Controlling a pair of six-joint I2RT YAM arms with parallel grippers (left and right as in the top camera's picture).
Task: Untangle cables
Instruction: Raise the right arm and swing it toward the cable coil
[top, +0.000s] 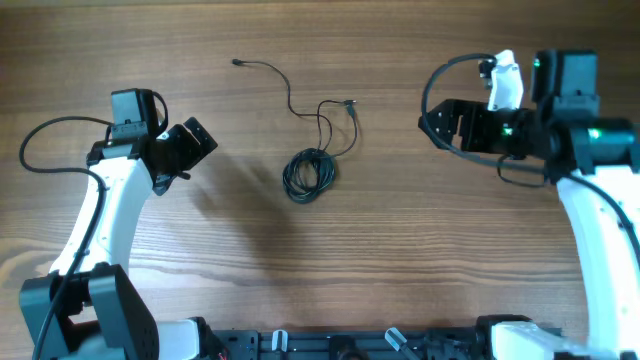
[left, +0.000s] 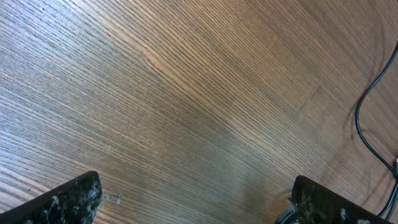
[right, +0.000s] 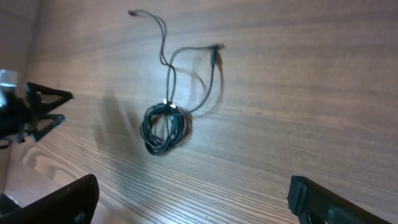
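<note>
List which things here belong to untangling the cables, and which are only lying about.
Belong to the job:
- cables, a coiled bundle with loose plug ends
- left gripper, open, empty
- right gripper, open, empty

Only there:
- wooden table
- thicker arm wiring, part of the robot
Nothing else lies about.

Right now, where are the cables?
Overhead: the cables lie on the table, centred between the left gripper and right gripper, touching neither.
</note>
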